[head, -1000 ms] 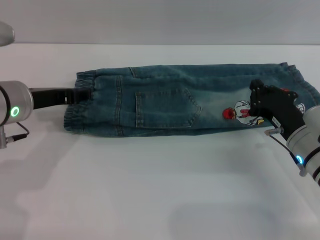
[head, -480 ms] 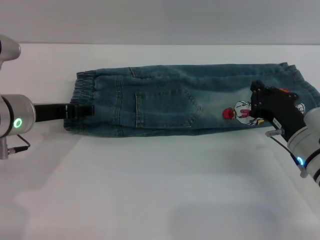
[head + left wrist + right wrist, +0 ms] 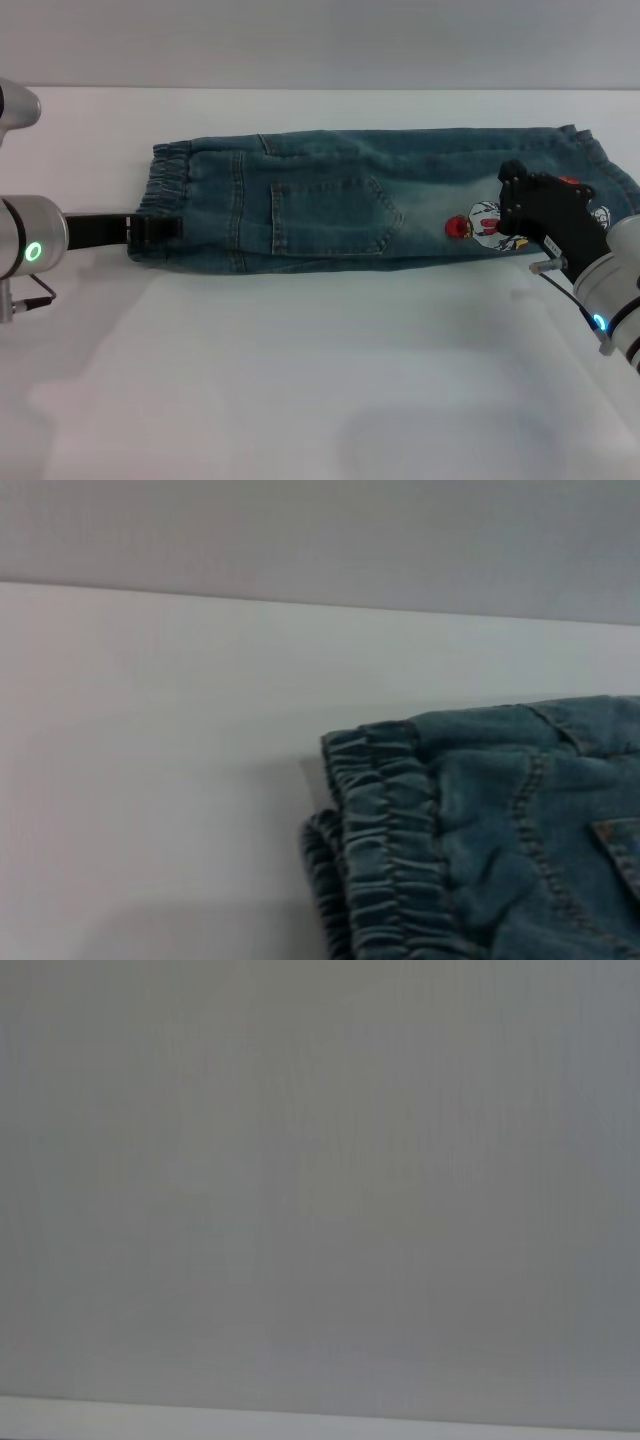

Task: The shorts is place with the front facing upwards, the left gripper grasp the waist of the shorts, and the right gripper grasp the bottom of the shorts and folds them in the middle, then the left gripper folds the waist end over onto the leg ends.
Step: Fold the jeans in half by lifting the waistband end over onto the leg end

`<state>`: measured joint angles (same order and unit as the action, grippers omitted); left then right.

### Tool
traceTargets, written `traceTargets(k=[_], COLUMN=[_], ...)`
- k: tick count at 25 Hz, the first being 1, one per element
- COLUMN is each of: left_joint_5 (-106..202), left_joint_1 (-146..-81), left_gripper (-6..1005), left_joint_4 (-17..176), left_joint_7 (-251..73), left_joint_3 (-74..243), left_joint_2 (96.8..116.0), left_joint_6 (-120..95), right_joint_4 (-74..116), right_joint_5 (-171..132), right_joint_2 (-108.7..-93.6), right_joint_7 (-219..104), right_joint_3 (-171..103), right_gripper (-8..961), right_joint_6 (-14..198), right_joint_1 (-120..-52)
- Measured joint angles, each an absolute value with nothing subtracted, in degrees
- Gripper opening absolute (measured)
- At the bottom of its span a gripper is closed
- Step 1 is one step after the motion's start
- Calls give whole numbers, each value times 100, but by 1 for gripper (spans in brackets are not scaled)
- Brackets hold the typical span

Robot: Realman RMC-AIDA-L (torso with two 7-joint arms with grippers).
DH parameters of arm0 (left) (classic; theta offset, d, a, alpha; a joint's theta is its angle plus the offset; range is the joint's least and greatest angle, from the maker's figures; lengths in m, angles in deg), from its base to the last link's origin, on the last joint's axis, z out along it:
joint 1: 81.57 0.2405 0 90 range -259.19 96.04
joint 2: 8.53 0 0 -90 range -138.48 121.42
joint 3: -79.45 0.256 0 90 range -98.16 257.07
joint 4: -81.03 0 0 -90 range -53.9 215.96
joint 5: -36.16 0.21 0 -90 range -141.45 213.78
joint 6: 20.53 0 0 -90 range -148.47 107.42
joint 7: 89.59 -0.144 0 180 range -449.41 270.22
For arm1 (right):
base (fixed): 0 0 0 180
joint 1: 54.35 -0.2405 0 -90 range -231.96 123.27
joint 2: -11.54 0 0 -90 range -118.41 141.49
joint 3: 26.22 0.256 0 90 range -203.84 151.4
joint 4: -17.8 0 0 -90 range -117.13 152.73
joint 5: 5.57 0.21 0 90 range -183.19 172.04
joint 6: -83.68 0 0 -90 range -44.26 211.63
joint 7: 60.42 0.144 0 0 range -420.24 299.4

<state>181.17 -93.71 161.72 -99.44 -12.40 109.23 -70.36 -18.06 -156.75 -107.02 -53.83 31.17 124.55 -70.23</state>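
White tabletop point(image 3: 300, 380) under everything, spreading wide. Across its far half, the shorts point(image 3: 380, 205) laid flat and already folded lengthwise into one long band, running from nine o'clock to three o'clock, patch pocket facing up near the middle. At the nine o'clock end, the waist of the shorts point(image 3: 160, 205), gathered and ruffled, seen doubled in the left wrist view point(image 3: 385, 850). At the three o'clock end, the leg ends point(image 3: 600, 180), with the cartoon figure print point(image 3: 485, 225) partly covered. Over that end, the right gripper point(image 3: 520, 205), black body held above the denim just beside the print; cannot tell how far its jaws are open or whether any cloth is held. At the waist's near corner, the left gripper point(image 3: 160, 229), reaching in from nine o'clock, jaws drawn nearly together at the band's edge; grip on the denim unclear
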Motion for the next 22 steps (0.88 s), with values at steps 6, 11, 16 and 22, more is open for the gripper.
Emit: traceTargets(k=[6,11,16,22], left_joint_5=[18149,18175,18175,18165], left_joint_1=[-9430,-9610,-9647,-9676], left_gripper=[844,843,843,842], left_joint_4=[16009,15694,15641,15579], left_joint_7=[-9944,-9986,-10002,-10005], left_joint_3=[-1259,-1295,-1300,-1301], left_joint_2=[10924,10927,10932,10933], left_joint_6=[-6971,-6913,-6913,-6912], right_joint_4=[-1806,-1805,-1805,-1805], right_joint_5=[-15675,-15675,-15675,-15675], right_joint_2=[-10702,-10702,-10702,-10702], right_joint_7=[-5383,-5383,-5383,-5383], right_joint_3=[3117,3117,3117,3117], right_gripper=[0,0,0,1], right_joint_6=[12455,12454,12455,12455], right_joint_1=[-7016,-7016,-7017,-7017])
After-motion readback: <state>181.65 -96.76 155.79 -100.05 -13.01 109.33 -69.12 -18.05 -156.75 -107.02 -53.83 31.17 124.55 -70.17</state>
